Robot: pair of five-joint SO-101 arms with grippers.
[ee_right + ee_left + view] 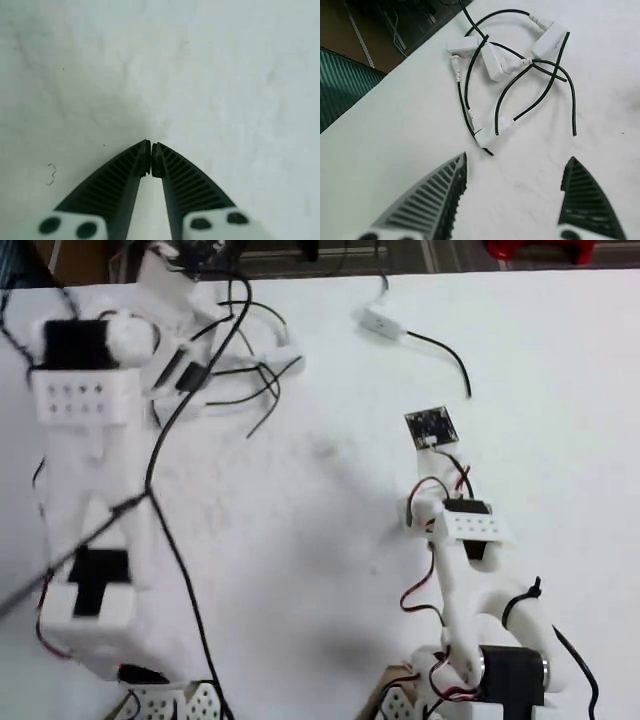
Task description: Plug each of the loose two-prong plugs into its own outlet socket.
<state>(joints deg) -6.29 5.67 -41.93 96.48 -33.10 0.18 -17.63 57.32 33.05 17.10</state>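
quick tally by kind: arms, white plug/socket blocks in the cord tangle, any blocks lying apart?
Arms: 2
White blocks in tangle: 4
Lone white block: 1
Total: 7

My bench is a flat white tabletop (330,540), faintly scuffed. Toward eleven o'clock on it lies a tangle of thin black cords (262,380), crossing one another among white plastic socket blocks (495,60) and a small white plug end (492,131). At one o'clock, well apart, lies a lone white plug block (381,322), its black cord (445,350) trailing toward four o'clock.
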